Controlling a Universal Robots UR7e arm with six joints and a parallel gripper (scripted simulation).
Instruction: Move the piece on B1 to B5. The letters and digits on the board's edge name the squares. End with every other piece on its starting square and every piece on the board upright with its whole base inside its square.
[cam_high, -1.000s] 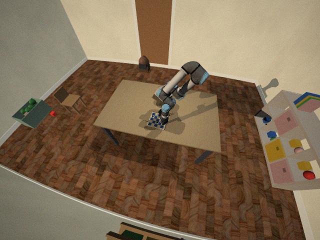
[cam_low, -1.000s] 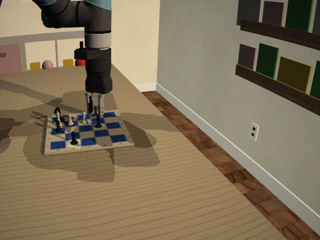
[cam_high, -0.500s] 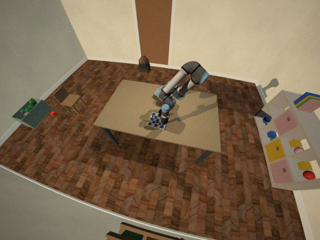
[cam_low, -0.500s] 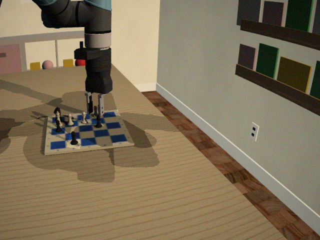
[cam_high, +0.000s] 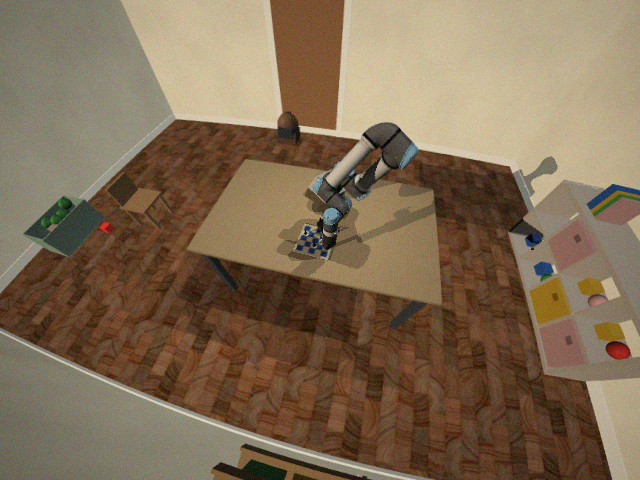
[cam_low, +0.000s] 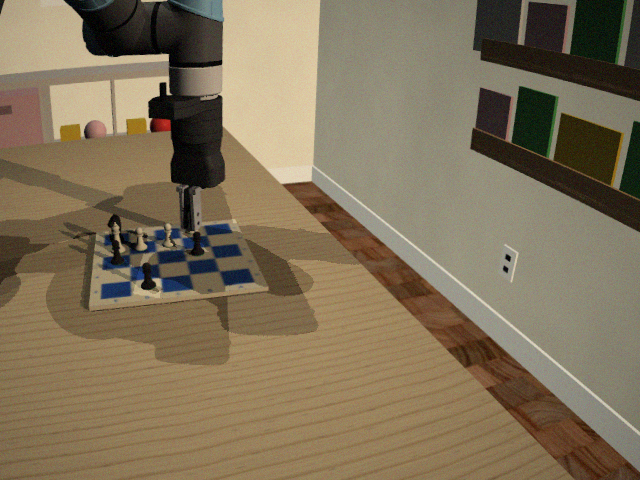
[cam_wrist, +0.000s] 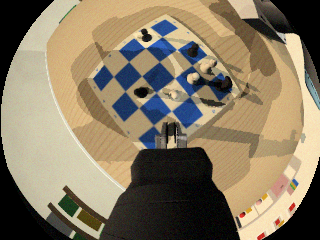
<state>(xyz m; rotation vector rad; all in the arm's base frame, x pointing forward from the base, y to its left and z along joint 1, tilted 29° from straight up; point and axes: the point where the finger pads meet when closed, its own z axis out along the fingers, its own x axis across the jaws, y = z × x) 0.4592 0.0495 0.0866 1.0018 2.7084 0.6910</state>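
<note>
The small blue-and-tan chessboard (cam_low: 173, 263) lies on the wooden table; it also shows in the wrist view (cam_wrist: 160, 83) and the overhead view (cam_high: 312, 241). My gripper (cam_low: 189, 223) stands upright over the board's far edge, fingers down at the square and shut on a small white piece that shows only as a pale sliver between the fingertips in the wrist view (cam_wrist: 170, 132). A black pawn (cam_low: 196, 243) stands one square nearer the camera, just apart from the fingers. Three white pieces (cam_low: 168, 235) (cam_low: 139, 239) and several black pieces (cam_low: 148, 276) stand upright to the left.
The table's right edge (cam_low: 289, 227) drops to the floor near the board. A shelf unit with coloured blocks and balls (cam_high: 584, 279) stands far off by the wall. A chair (cam_high: 136, 196) and a green bin (cam_high: 62, 224) stand left of the table.
</note>
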